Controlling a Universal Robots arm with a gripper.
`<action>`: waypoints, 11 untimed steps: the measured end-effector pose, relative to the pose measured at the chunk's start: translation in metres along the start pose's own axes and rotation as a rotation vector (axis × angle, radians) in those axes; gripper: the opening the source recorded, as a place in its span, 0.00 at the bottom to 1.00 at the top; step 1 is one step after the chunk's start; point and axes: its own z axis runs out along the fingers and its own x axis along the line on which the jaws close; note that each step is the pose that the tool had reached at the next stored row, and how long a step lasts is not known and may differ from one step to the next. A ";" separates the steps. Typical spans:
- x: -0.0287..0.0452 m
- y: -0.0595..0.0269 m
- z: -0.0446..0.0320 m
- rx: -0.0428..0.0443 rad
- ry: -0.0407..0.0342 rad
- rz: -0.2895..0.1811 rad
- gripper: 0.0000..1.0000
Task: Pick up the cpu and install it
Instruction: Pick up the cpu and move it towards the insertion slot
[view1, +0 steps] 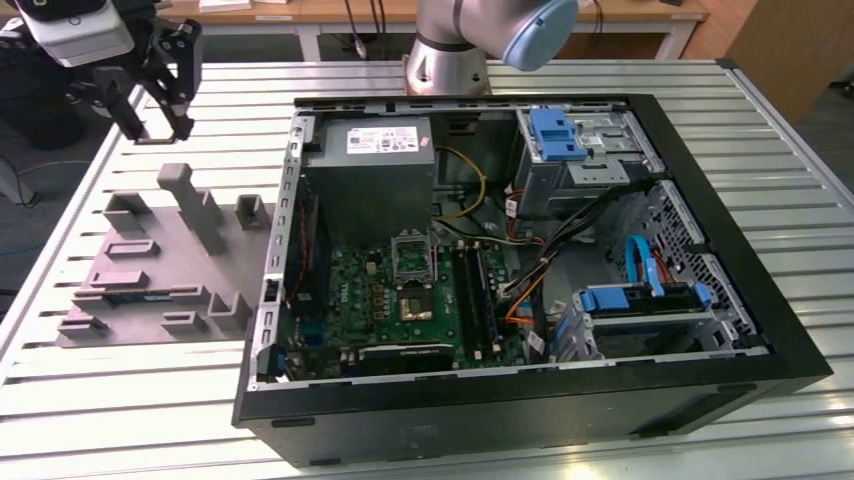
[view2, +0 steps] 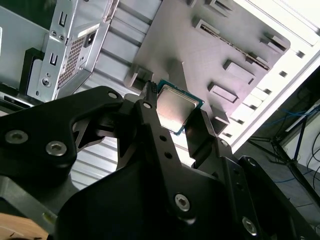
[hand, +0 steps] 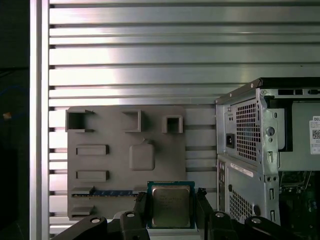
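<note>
Clamping cpu (hand: 170, 205) near tray (hand: 110, 165), beside case (hand: 245, 150).

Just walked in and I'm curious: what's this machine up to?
A robot arm's gripper holds a cpu, its jaws shut on the chip's edges. It hangs above a grey parts tray on the slatted table, beside an open PC case. The chip is not yet in the motherboard.

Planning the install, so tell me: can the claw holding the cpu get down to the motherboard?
Probably yes: the claw grips the cpu beside the case, whose side is off, leaving the motherboard open from above.
</note>
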 end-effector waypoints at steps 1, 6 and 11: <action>-0.0005 0.0000 0.0000 0.0000 0.0000 0.000 0.47; -0.0030 0.0001 0.0000 0.0000 0.0000 0.000 0.47; -0.0049 0.0002 0.0001 0.0000 0.0000 0.000 0.47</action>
